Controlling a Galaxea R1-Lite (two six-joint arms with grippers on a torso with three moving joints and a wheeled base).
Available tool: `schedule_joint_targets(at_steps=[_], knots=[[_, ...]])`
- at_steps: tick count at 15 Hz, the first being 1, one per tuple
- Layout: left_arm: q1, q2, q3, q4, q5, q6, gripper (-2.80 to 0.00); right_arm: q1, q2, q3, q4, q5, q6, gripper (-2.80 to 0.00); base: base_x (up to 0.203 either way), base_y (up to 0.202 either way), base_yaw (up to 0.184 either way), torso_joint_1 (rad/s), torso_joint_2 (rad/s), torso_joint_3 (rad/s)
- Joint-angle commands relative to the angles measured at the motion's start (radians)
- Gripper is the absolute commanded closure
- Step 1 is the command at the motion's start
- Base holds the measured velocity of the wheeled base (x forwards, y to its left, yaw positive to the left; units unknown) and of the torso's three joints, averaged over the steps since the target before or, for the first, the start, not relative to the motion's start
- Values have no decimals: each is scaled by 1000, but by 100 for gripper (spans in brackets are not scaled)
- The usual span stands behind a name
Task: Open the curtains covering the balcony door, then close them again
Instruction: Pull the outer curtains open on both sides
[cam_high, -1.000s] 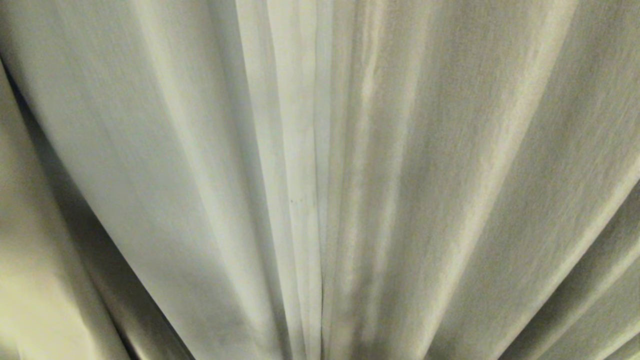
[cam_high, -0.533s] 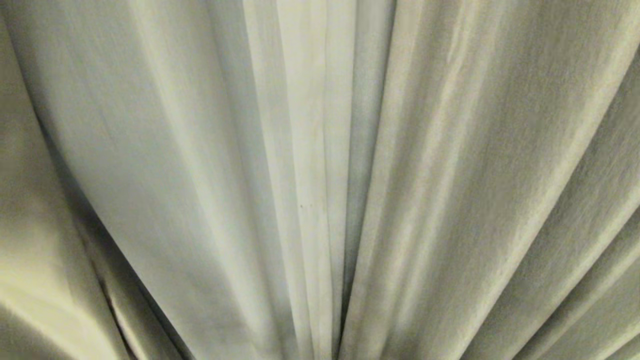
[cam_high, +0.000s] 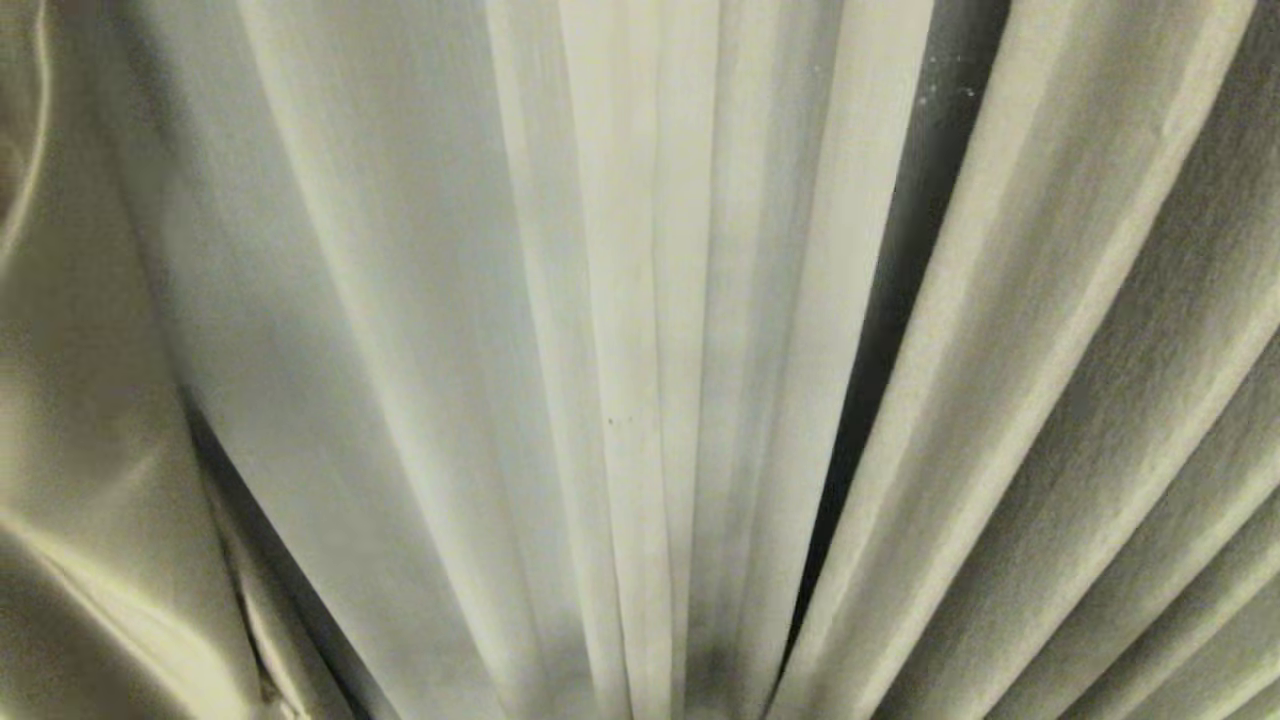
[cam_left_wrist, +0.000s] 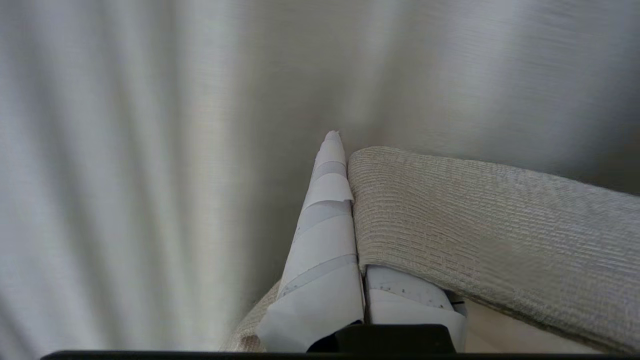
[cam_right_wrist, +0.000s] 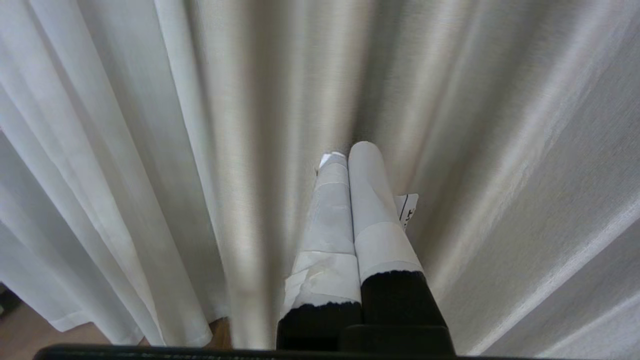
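Note:
The cream pleated curtains (cam_high: 1100, 350) fill the head view; neither gripper shows there. A pale thinner layer (cam_high: 620, 300) hangs in the middle, and a dark slit (cam_high: 900, 300) runs between it and the heavier right panel. The balcony door is hidden behind the fabric. In the left wrist view my left gripper (cam_left_wrist: 345, 150) is shut on a fold of coarse woven curtain fabric (cam_left_wrist: 450, 210), which drapes over one taped finger. In the right wrist view my right gripper (cam_right_wrist: 347, 150) is shut with nothing in it, its tips close to the hanging pleats (cam_right_wrist: 150, 150).
Bunched cream fabric (cam_high: 80, 450) crowds the left edge of the head view. A strip of wooden floor (cam_right_wrist: 75, 330) shows under the curtain hem in the right wrist view. Fabric surrounds both grippers closely.
The right panel's inner edge has slid to the right and a dark slit has opened beside the pale middle layer. More bunched fabric shows at the left edge.

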Motion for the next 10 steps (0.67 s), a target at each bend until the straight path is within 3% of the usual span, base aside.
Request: schedule_joint_targets(at_steps=[1, 10], knots=[[-64, -100, 77, -2, -4, -5, 0, 0, 2, 0, 1, 1, -1, 0, 0, 0, 0, 0, 0, 0], [-327, -362, 380, -4, -4, -7, 0, 0, 2, 0, 0, 1, -1, 0, 0, 0, 0, 0, 0, 0]])
